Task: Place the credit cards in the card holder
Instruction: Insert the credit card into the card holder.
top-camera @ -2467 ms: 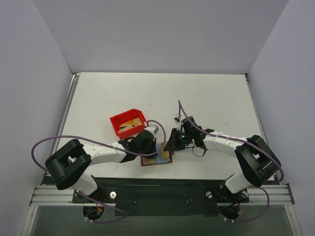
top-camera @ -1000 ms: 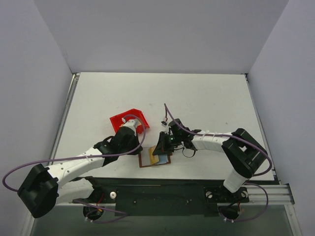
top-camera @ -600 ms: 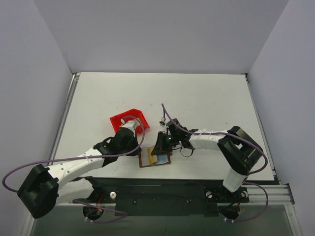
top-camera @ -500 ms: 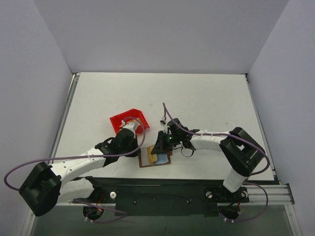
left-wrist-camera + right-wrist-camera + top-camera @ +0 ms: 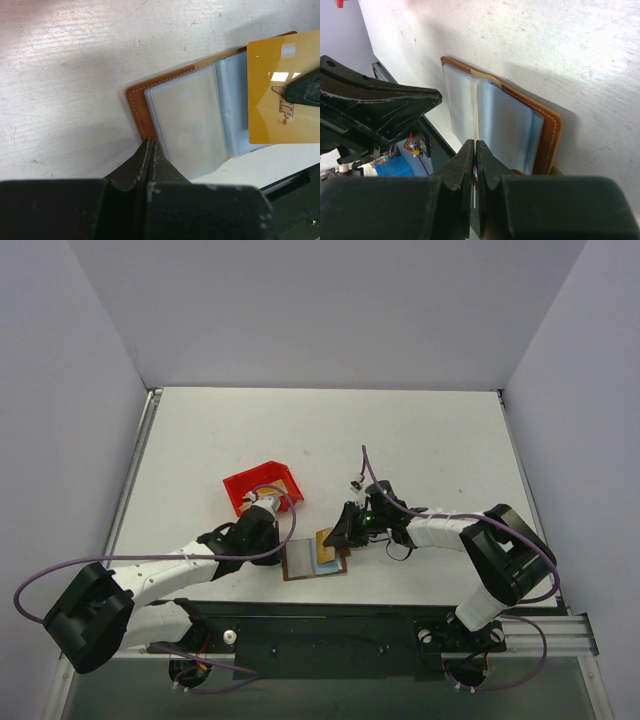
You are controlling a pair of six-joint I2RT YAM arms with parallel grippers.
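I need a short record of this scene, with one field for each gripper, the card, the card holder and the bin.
left gripper: shut, empty, tips at the brown edge of the card holder
right gripper: shut on a gold card
gold card: over one half of the holder, not in a pocket
card holder: lying open, clear pockets up
red bin: beyond the left gripper

Red plastic bin [image 5: 237, 495] on the white table [image 5: 420, 440], left of centre — grey walls [image 5: 330, 310] around.
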